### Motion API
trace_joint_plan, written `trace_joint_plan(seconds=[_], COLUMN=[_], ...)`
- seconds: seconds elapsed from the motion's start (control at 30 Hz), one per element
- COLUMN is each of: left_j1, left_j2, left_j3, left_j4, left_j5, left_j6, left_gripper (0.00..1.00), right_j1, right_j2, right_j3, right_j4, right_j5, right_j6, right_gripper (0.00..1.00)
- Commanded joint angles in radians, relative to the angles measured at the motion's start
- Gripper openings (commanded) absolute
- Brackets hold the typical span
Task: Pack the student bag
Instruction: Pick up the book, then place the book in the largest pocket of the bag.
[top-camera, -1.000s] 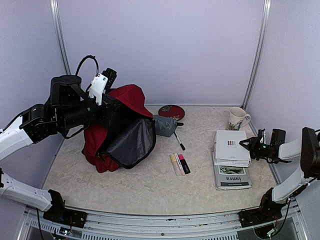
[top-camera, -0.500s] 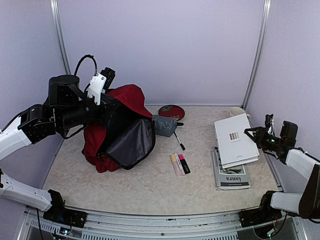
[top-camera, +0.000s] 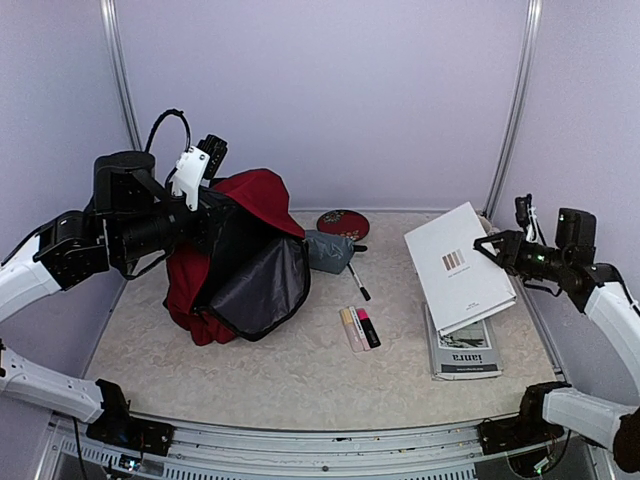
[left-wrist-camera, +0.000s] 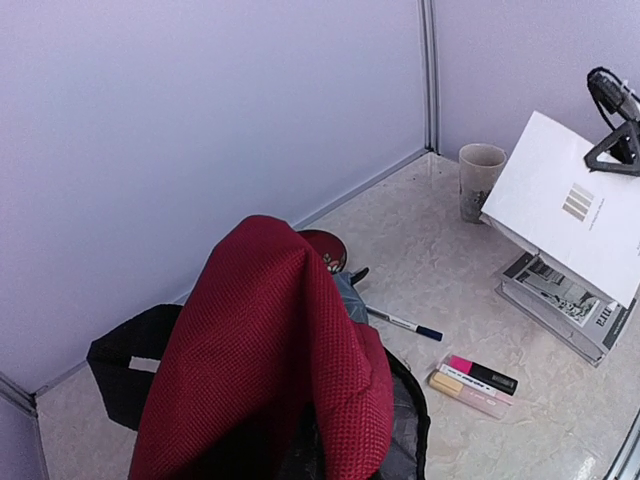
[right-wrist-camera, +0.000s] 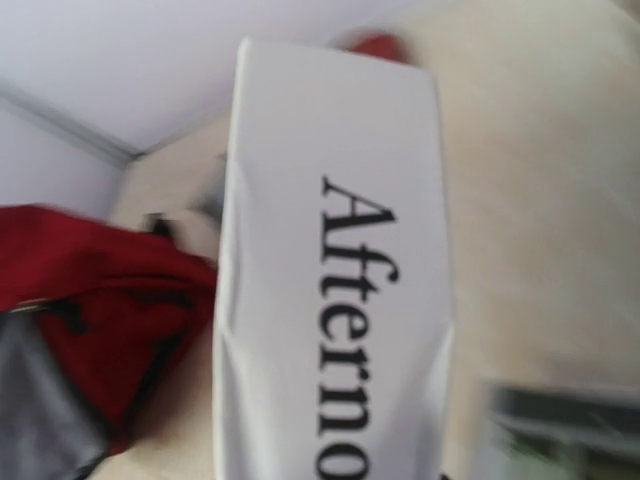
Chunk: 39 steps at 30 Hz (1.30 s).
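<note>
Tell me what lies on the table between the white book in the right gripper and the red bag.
Top view shows a pen, highlighters and a grey pouch between the white book and the student bag.

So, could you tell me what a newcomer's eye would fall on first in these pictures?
The student bag, dark red, stands at the left of the table with its grey-lined mouth gaping open. At the right, the right gripper holds a white book tilted in the air above a second book lying flat. Between them lie highlighters and a pen.
</note>
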Motion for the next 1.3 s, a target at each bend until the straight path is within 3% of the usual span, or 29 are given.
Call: trace_joint_plan(seconds=[0.0,0.27,0.43,0.67,0.83,1.1,1.27], left_j1=[-0.004,-0.003,-0.004,-0.006,-0.008,-0.008,-0.01], left_j2=[-0.016,0.036,0.062,0.025,0.019,0.028,0.035], left_j3=[0.004,0.025,0.051,0.059,0.059,0.07,0.078], left_j4=[0.041,0.062,0.058,0.057,0.048,0.042,0.049], left_j5=[-0.03,-0.054,-0.041,0.001,0.033,0.064,0.14], left_j6=[0.021,0.013,0.003,0.008,0.022,0.045,0.026], left_gripper=[0.0,0.0,0.0,0.0,0.0,0.0,0.0], right_j1=[0.178,0.701,0.903,1.014,1.11,1.218,1.313], right_j2=[-0.038,0.153,0.356,0.64,0.773,0.903,0.972], right_j3=[0.102,0.209,0.38,0.771,0.943,0.958,0.837], right_j4=[0.122,0.328,0.347,0.103,-0.001,0.091,0.309], right_j5=[-0.039,0.084,0.17,0.392,0.711,1.162,1.403], right_j6=[0.023,0.013,-0.144,-0.511,-0.836,-1.263,-1.592], right_gripper=[0.08,0.06,0.05,0.04,0.06,0.05,0.05])
